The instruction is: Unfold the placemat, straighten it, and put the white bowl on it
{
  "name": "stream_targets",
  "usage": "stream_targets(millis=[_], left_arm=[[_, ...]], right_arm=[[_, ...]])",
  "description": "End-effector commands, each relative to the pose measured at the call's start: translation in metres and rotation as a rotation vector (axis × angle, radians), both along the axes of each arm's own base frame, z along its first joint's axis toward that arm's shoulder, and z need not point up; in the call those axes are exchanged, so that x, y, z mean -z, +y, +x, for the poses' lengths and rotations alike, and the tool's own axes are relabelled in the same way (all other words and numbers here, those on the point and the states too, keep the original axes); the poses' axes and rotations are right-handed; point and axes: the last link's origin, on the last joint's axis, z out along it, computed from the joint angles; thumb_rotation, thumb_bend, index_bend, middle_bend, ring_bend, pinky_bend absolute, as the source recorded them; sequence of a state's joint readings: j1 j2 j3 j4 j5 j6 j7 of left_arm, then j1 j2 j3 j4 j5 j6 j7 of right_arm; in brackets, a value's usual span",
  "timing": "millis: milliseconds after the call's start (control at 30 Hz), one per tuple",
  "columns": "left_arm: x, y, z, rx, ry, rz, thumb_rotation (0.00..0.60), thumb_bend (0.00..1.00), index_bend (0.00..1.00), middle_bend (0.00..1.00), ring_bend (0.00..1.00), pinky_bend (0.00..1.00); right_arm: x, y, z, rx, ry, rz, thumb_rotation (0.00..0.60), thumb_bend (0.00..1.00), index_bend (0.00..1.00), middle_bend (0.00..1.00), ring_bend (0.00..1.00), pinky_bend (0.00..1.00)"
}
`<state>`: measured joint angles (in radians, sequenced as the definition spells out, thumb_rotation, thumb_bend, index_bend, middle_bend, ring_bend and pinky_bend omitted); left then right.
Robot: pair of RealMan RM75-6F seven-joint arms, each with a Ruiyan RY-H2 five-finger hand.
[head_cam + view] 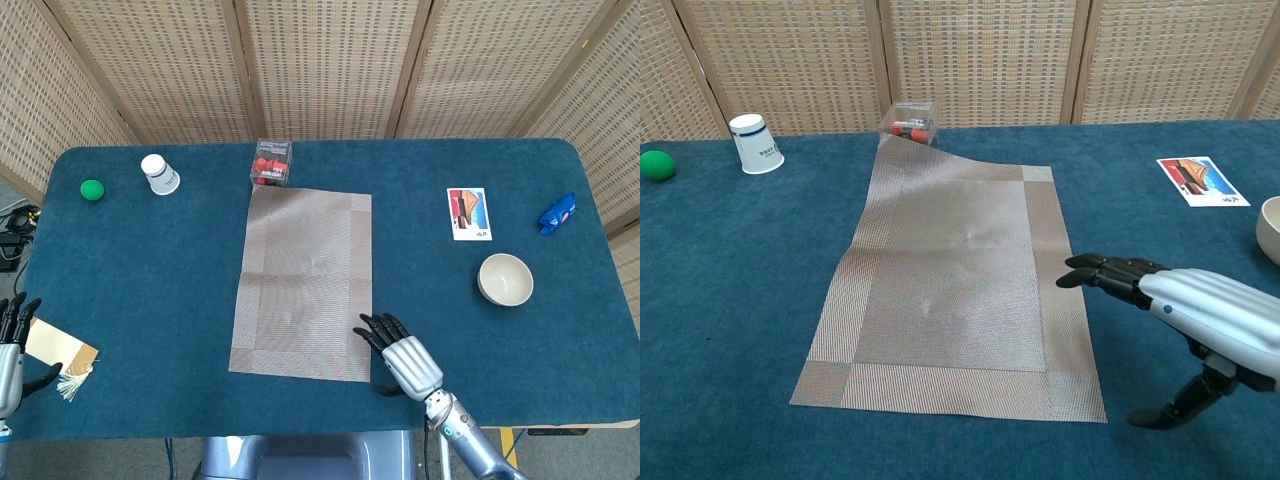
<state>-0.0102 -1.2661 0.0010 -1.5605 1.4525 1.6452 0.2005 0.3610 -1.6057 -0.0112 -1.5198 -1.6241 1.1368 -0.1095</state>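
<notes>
Placemat (305, 282) lies unfolded in the middle of the blue tabletop (150, 270), its long axis running from the near edge toward the back of the frame, where its far left corner rides up against a clear box of red items (271, 162); in the chest view that corner (892, 143) looks lifted rather than flat. The right hand (400, 355) sits low in the head view, just right of the mat's near right corner, fingers spread and holding nothing, its fingertips (1080, 268) reaching toward the mat's right border; whether they touch it I cannot tell. The white bowl (505, 279) stands well apart to the right of the mat, at middle right of the frame, further from the camera than the right hand and on its outer side. The left hand (12, 345) rests at the lower left edge, beside a tan card with a tassel (58, 350), fingers apart and empty, far from both mat and bowl. By my reading the unfolding is done and straightening is the step in hand, so the mat's right edge, directly left of the right hand, is what matters first. The bowl then falls to the right hand as well, being much the nearer. A white paper cup (159, 173), a green ball (92, 189), a picture card (468, 213) and a blue object (557, 212) lie around the edges.
</notes>
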Motion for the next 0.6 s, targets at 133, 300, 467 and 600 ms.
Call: stream_targets(millis=[133,300,467,600], left_arm=[[0.0,0.0,0.0,-0.001,-0.003,-0.001,0.6,0.1,0.09,0.0,0.0,0.0],[0.001,0.0,-0.001,-0.011,-0.009,-0.001,0.6,0.1,0.09,0.0,0.0,0.0],[0.001,0.001,-0.002,-0.015,-0.006,-0.002,0.6,0.1,0.09,0.0,0.0,0.0],[0.002,0.001,-0.002,-0.021,-0.006,0.002,0.6,0.1,0.09,0.0,0.0,0.0]], right_arm=[[0.009,0.0,0.001,0.012,0.009,0.019,0.6,0.03,0.12,0.0,0.0,0.0],[0.015,-0.001,0.001,0.023,0.01,0.026,0.6,0.04,0.12,0.0,0.0,0.0],[0.02,-0.005,0.003,0.038,0.006,0.028,0.6,0.04,0.12,0.0,0.0,0.0],[0.024,-0.006,0.005,0.041,0.007,0.037,0.6,0.06,0.12,0.0,0.0,0.0]])
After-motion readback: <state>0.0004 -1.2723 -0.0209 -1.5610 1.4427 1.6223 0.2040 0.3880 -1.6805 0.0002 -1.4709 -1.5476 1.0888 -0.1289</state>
